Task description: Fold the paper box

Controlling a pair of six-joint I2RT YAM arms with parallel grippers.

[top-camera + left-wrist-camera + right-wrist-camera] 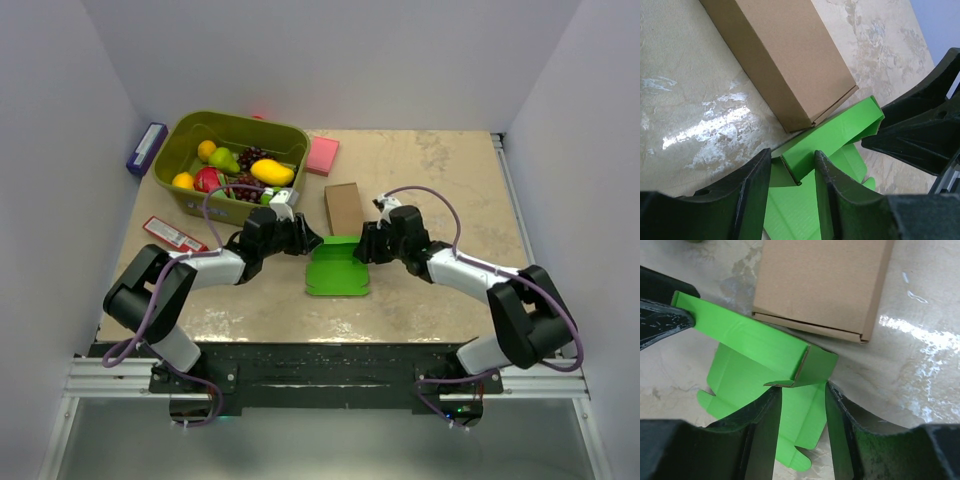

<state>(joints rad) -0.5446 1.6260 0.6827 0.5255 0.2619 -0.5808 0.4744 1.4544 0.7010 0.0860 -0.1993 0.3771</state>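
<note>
The paper box (337, 268) lies in the middle of the table (440, 180), just near of the cardboard box (343, 207). It is mostly flat, with only its far wall folded up. The left gripper (792, 160) and right gripper (803, 390) straddle that wall's ends, jaws half apart; I cannot tell whether they pinch it. The other walls and flaps seem still to be folded.

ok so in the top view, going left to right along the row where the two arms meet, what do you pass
red packet → left gripper → paper box → right gripper
</note>
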